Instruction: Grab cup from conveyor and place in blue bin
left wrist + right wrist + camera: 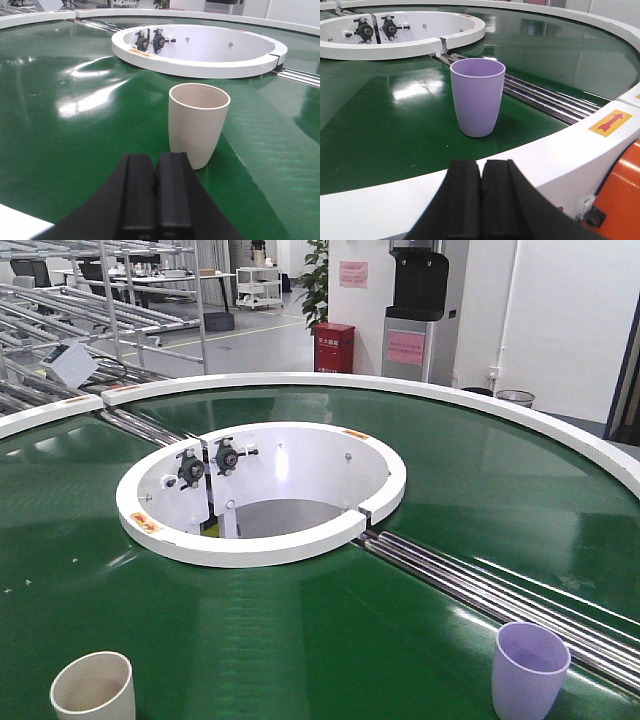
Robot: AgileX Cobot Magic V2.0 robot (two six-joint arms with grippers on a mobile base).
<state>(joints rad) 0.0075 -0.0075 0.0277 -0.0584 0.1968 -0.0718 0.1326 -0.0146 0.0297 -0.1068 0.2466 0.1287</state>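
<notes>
Two cups stand upright on the dark-green belt of the conveyor (300, 640). A cream cup (93, 687) is at the front left; in the left wrist view the cream cup (197, 125) stands just beyond my left gripper (156, 162), which is shut and empty. A lilac cup (529, 668) is at the front right near the steel rollers (480, 585). In the right wrist view the lilac cup (477, 96) sits past the white outer rim (530, 165), ahead of my right gripper (481, 167), also shut and empty. The blue bin is out of view.
The white central ring (260, 490) with its bearing mounts lies mid-belt. An orange part (622, 200) shows beside the outer rim at the right. Beyond the conveyor are metal racks (60, 310), a red box (334, 347) and a water dispenser (417, 310).
</notes>
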